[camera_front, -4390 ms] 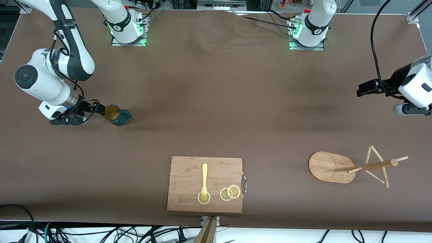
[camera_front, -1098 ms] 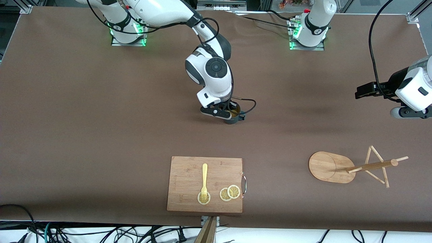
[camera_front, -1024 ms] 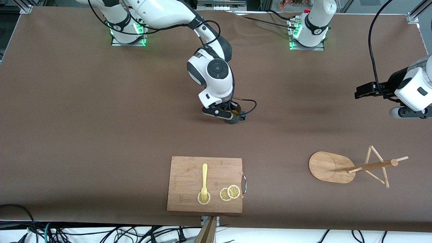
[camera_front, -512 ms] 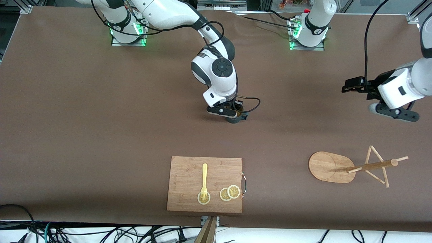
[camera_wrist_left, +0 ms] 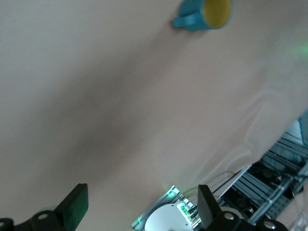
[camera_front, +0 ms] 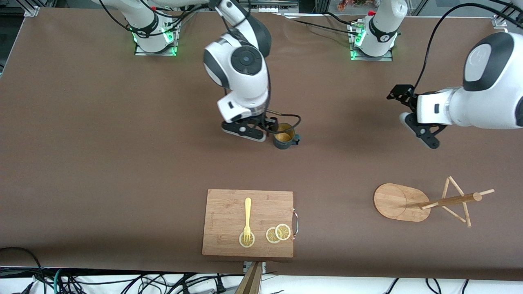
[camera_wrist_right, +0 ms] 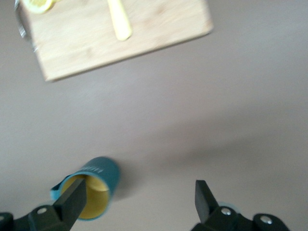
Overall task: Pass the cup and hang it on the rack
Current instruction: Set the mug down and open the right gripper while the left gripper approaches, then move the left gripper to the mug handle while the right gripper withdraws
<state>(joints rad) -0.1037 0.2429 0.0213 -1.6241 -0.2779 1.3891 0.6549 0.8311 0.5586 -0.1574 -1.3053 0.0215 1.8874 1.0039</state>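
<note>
The dark teal cup (camera_front: 284, 138) with its yellow inside stands upright on the brown table near the middle, its handle toward the left arm's end. My right gripper (camera_front: 267, 130) is open just above and beside the cup, holding nothing. In the right wrist view (camera_wrist_right: 139, 202) one finger (camera_wrist_right: 72, 199) overlaps the cup's rim (camera_wrist_right: 94, 190). My left gripper (camera_front: 419, 130) is open and empty in the air, over bare table between the cup and the rack. Its wrist view (camera_wrist_left: 140, 204) shows the cup (camera_wrist_left: 204, 12) far off. The wooden rack (camera_front: 449, 201) stands on its oval base (camera_front: 396, 202).
A wooden cutting board (camera_front: 229, 212) with a metal handle lies near the front edge, nearer to the front camera than the cup. It carries a yellow fork (camera_front: 247, 216) and lemon slices (camera_front: 278, 233). The board also shows in the right wrist view (camera_wrist_right: 96, 43).
The right arm carried the cup from its end of the table to the middle, set it down, opened and lifted off. The left arm has swung in toward the middle.
</note>
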